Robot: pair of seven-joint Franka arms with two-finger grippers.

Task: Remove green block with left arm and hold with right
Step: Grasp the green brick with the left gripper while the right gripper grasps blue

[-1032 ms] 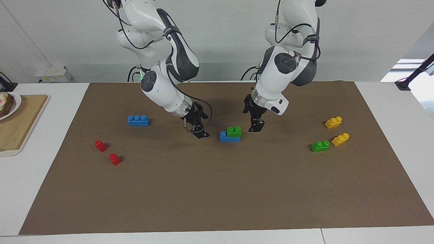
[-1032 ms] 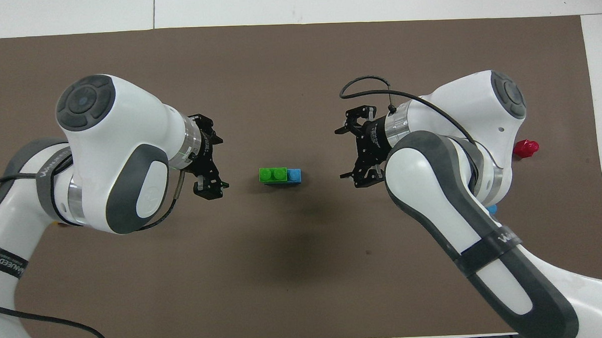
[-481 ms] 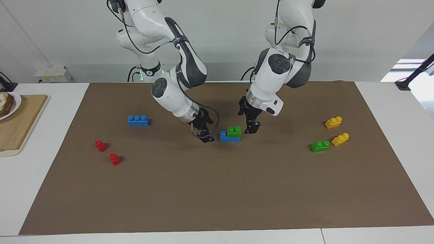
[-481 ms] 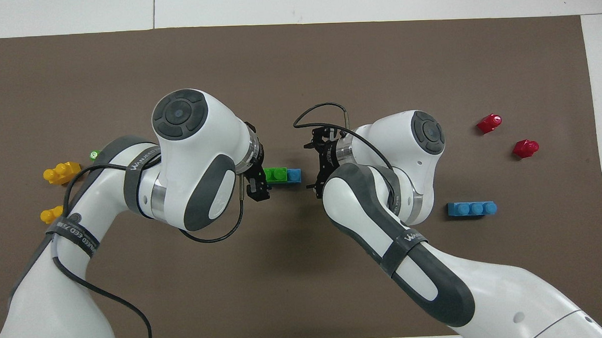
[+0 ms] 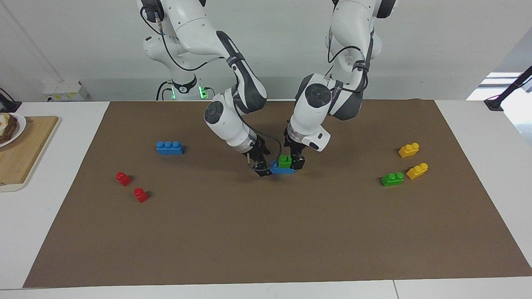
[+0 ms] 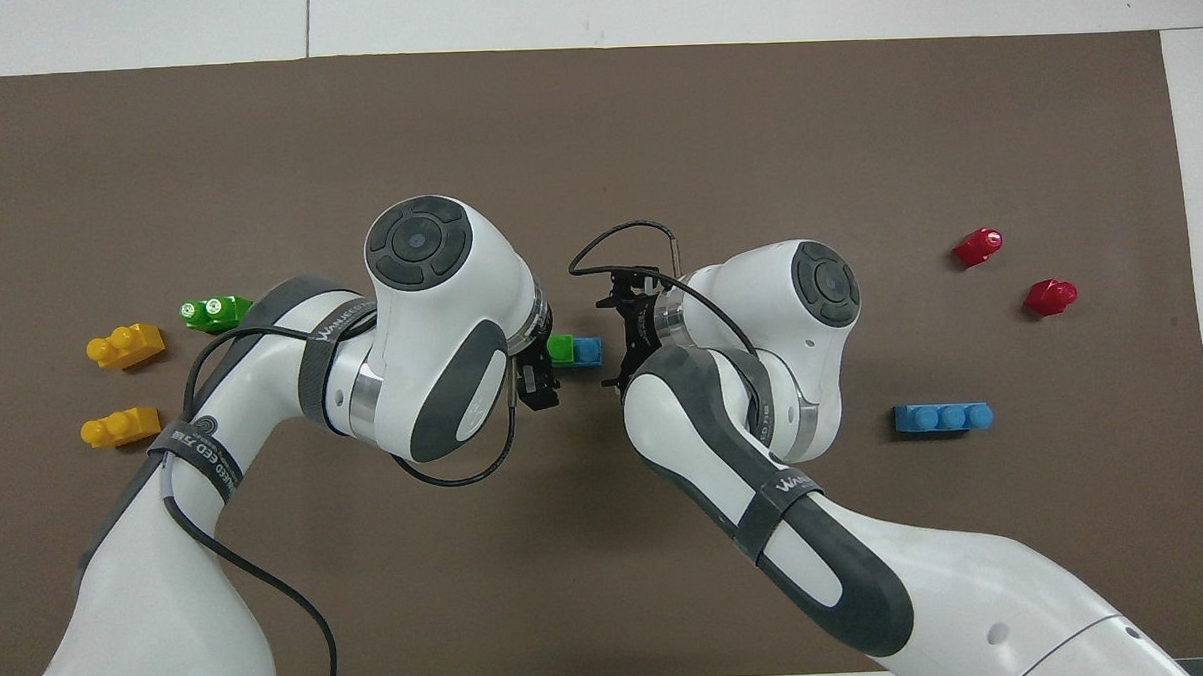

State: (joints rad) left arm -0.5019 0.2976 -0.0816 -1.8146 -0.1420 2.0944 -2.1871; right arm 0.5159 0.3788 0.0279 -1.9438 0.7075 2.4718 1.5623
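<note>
The green block (image 5: 285, 161) (image 6: 562, 350) sits on one end of a blue brick (image 5: 282, 169) (image 6: 589, 350) in the middle of the brown mat. My left gripper (image 5: 296, 162) (image 6: 541, 366) is low and open at the green block's end toward the left arm's side, its fingers still above that end. My right gripper (image 5: 262, 167) (image 6: 615, 344) is low and open at the blue brick's bare end, right beside it. Part of the green block is hidden under the left wrist in the overhead view.
Toward the left arm's end lie a second green block (image 5: 392, 179) and two yellow bricks (image 5: 408, 150) (image 5: 417, 170). Toward the right arm's end lie a blue brick (image 5: 169, 148), two red pieces (image 5: 123, 178) (image 5: 141, 194) and a wooden board (image 5: 25, 153).
Both grippers have closed in from either side and come down toward the stacked green and blue bricks. The bricks have not moved.
</note>
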